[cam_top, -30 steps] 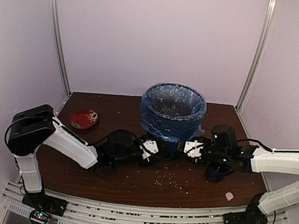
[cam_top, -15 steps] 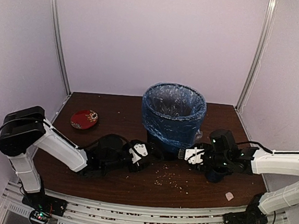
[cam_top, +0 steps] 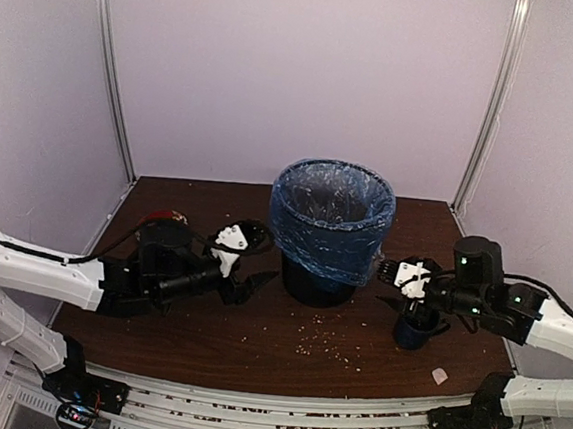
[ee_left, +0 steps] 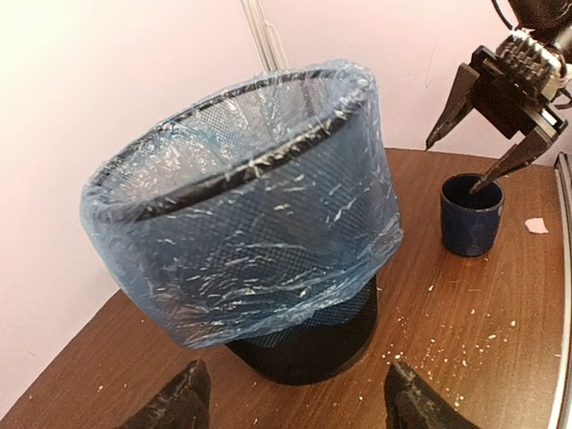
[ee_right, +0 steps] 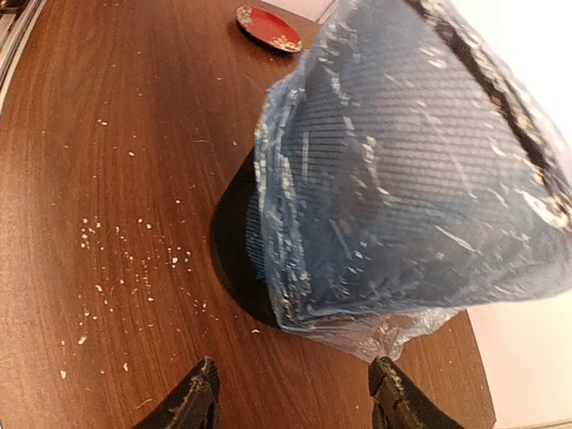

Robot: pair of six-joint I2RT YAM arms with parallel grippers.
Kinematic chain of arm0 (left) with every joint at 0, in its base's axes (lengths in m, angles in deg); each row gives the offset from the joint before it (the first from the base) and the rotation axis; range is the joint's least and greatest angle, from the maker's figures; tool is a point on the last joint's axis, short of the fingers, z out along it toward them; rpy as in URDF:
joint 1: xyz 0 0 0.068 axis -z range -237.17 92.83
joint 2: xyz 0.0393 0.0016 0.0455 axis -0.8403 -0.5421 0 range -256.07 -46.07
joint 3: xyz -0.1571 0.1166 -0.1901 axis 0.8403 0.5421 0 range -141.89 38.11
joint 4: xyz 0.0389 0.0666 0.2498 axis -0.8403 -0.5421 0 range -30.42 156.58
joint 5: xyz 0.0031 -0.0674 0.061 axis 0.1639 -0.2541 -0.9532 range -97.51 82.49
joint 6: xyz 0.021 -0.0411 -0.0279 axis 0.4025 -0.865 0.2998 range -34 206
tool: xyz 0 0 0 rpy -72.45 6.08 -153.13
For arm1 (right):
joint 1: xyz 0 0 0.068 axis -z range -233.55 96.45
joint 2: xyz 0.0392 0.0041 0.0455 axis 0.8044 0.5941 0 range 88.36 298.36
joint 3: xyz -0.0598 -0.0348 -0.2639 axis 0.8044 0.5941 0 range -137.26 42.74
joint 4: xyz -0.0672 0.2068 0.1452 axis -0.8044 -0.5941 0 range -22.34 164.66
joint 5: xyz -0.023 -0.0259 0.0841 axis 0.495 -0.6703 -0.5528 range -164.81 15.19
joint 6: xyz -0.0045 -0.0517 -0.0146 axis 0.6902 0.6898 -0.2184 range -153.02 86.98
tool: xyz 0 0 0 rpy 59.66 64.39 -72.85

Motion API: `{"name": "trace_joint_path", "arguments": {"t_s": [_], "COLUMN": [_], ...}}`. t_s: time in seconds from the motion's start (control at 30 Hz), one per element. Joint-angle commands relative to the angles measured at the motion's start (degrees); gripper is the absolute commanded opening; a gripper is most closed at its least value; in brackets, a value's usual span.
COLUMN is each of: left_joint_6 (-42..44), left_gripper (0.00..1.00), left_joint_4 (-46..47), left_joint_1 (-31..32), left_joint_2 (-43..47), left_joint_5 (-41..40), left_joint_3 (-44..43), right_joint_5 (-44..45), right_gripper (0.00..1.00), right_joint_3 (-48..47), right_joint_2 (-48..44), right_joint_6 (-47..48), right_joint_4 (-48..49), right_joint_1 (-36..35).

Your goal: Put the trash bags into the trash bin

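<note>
The round black wire-mesh trash bin (cam_top: pixel 312 285) is stood upright on the brown wooden table (cam_top: pixel 255 344), its long axis vertical and its mouth turned up. The wrinkly translucent light-blue film bag (cam_top: pixel 330 228) is seated inside it and folded down over the rim. The left gripper (cam_top: pixel 251 262) and the right gripper (cam_top: pixel 387 283) are held spread and empty on either side of the bin.

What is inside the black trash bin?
The light-blue trash bag lines the trash bin and folds over its rim. The bin's inner bottom is hidden from every view.

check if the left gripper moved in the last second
Yes. Seen from above, the left gripper has drawn back leftward, from in front of the trash bin to just off its left side.
</note>
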Motion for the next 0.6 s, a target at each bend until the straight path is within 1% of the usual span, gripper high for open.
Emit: {"name": "trace_joint_path", "arguments": {"t_s": [0.0,0.07,0.13,0.17,0.23,0.3,0.33,0.37,0.4,0.43,0.47,0.5,0.57], "left_joint_6": [-6.5,-8.21,-8.98,-9.01,-8.63,-8.08,-8.17,-8.41,-9.16,-9.64,-9.41,-8.52,-6.46], "left_gripper": [0.7,0.73,0.78,0.82,0.9,0.93,0.93,0.94,0.94,0.94,0.95,0.95,0.97], "left_joint_4": [-16.15,-23.45,-29.65,-32.15,-35.87,-38.09,-39.05,-39.86,-40.6,-40.74,-39.29,-36.36,-30.61], "left_joint_1": [0.32,0.32,0.18,-0.15,-2.35,-6.84,-11.17,-15.05,-18.72,-21.84,-23.34,-23.63,-23.94], "left_joint_2": [7.08,9.73,11.76,12.47,13.3,13.39,13.19,12.82,12.28,12.08,12.46,13.25,15.45], "left_joint_5": [-3.17,-7.5,-14.52,-18.44,-24.18,-25.26,-24.29,-22.52,-20.77,-20.09,-21.34,-24.13,-26.26], "left_joint_3": [-6.96,-10.29,-13.42,-14.74,-17.06,-18.72,-19.73,-20.73,-21.75,-22.34,-21.83,-20.19,-15.67], "right_joint_5": [-7.19,-10.38,-7.57,-5.91,-4.8,-3.42,-2.03,-1.55,-0.78,2.41,7.49,13.36,25.51], "right_gripper": [0.59,0.6,0.63,0.65,0.69,0.77,0.84,0.88,0.89,0.89,0.9,0.9,0.95], "right_joint_3": [-3.34,-5.5,-8.37,-10.28,-14.78,-19.32,-20.79,-21.8,-22.77,-23.19,-23.0,-22.53,-22.32], "right_joint_2": [-1.86,-2.02,-0.34,1.13,4.36,7.43,8.34,9.27,10.03,10.78,11.4,11.88,13.02], "right_joint_6": [-7.03,-10.84,-16.47,-19.82,-26.35,-32.91,-35.82,-37.98,-39.97,-42.57,-45.44,-48.29,-52.01], "right_joint_4": [-2.2,-1.84,0.09,1.26,2.56,4.37,5.29,6.25,7.11,8.44,11.0,12.59,13.5], "right_joint_1": [7.84,12.94,15.31,16.41,19.36,21.82,22.57,23.36,23.98,24.12,24.16,24.14,24.21]}}
